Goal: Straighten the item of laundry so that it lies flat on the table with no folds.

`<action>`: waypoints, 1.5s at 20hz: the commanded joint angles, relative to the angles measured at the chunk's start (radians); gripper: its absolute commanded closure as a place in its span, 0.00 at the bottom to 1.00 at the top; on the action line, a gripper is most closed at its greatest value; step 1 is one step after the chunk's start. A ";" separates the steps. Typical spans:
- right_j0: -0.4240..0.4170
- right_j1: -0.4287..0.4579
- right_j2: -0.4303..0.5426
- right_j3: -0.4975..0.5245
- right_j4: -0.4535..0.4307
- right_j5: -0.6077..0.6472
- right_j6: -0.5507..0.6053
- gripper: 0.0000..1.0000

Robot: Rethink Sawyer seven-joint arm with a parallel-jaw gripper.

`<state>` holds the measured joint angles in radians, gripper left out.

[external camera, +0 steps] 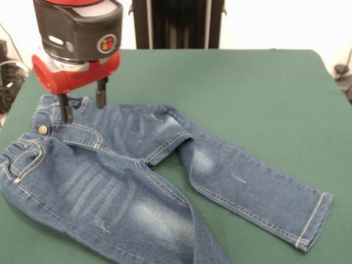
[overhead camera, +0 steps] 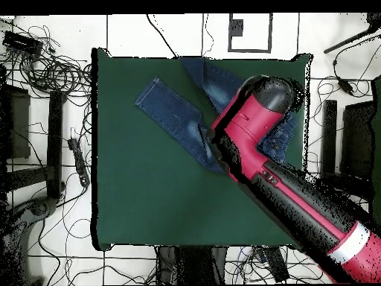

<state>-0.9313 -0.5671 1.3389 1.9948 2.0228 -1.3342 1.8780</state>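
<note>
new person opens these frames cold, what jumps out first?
The red and black arm's hand, hanging over the waistband of the small blue jeans at the front view's upper left, its two dark fingers apart, both tips well above the denim. Then the jeans themselves: legs splayed across the green table, one cuff reaching right, with creases near the crotch. Overhead, the arm covers much of them.

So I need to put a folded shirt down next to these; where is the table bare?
Bare green table lies beyond the jeans toward the far right corner, and between the right leg cuff and the near edge. The waistband corner under the gripper is crowded.
</note>
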 commanded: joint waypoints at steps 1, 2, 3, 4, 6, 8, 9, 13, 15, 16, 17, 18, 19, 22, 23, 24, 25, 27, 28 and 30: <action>-0.014 -0.024 -0.070 0.136 0.066 0.094 -0.272 0.00; -0.017 -0.031 -0.069 0.137 0.067 0.091 -0.283 0.00; -0.021 -0.033 -0.063 0.139 0.075 0.092 -0.284 0.00; -0.022 -0.031 -0.066 0.141 0.069 0.097 -0.281 0.00; -0.015 -0.017 -0.085 0.137 0.038 0.106 -0.273 0.00; -0.009 0.009 -0.106 0.131 0.007 0.122 -0.264 0.00; -0.005 0.017 -0.114 0.133 -0.005 0.131 -0.252 0.00; 0.017 0.031 -0.150 0.167 -0.054 0.174 -0.166 0.00; 0.028 0.044 -0.165 0.165 -0.061 0.185 -0.147 0.00; 0.034 0.055 -0.175 0.161 -0.071 0.192 -0.139 0.00; 0.042 0.066 -0.189 0.155 -0.085 0.200 -0.131 0.00; 0.049 0.075 -0.200 0.150 -0.095 0.206 -0.126 0.00; 0.054 0.083 -0.208 0.144 -0.095 0.212 -0.124 0.00; 0.067 0.090 -0.224 0.136 -0.098 0.225 -0.122 0.00; 0.070 0.091 -0.227 0.134 -0.096 0.229 -0.122 0.00; 0.073 0.090 -0.228 0.133 -0.091 0.228 -0.125 0.00; 0.075 0.089 -0.228 0.132 -0.084 0.228 -0.128 0.00; 0.081 0.085 -0.230 0.130 -0.072 0.227 -0.134 0.00; 0.083 0.083 -0.231 0.129 -0.065 0.227 -0.137 0.00; 0.085 0.083 -0.232 0.125 -0.059 0.225 -0.146 0.00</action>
<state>-0.9088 -0.5334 1.2009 2.0529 1.9070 -1.1895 1.8767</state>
